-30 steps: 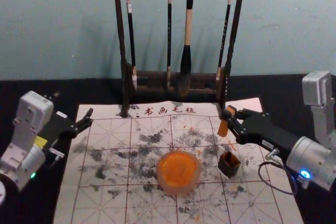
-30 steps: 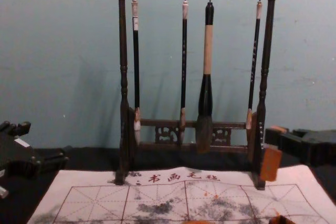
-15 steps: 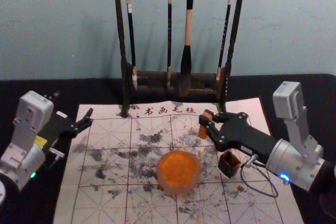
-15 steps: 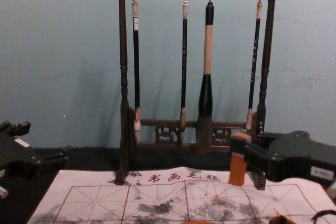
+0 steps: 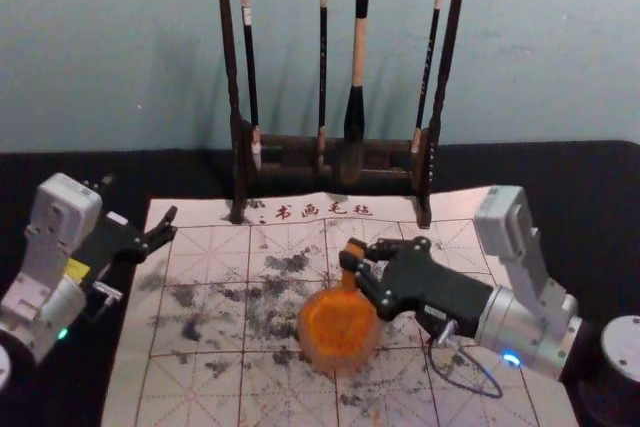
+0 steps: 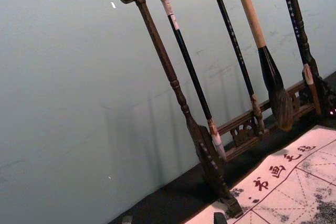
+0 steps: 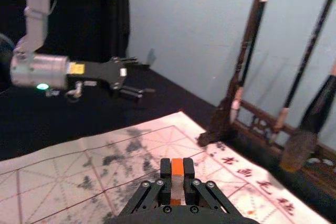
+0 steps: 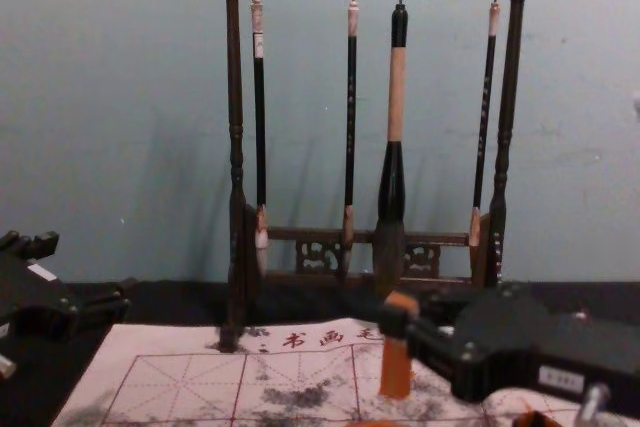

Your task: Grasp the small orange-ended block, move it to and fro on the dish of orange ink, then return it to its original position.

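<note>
In the head view my right gripper (image 5: 354,259) is shut on the small orange-ended block (image 5: 349,267), over the far edge of the orange ink dish (image 5: 340,329). The chest view has the block (image 8: 395,367) hanging upright from the gripper, its lower part orange, above the dish's rim (image 8: 376,424). In the right wrist view the gripper (image 7: 177,168) pinches the block (image 7: 177,182) between its fingertips. My left gripper (image 5: 168,228) is parked open at the mat's left edge; its fingertips (image 6: 173,219) stand apart in the left wrist view.
A dark wooden rack (image 5: 240,167) with hanging brushes stands at the mat's far edge. A small dark square box (image 8: 536,419) is at the bottom right of the chest view. The writing mat (image 5: 200,397), marked with a grid and ink smudges, lies under the dish.
My right gripper has carried the block leftward and nearer, from right of the dish to over its far edge. Its arm now covers the small box in the head view. The left arm stayed still.
</note>
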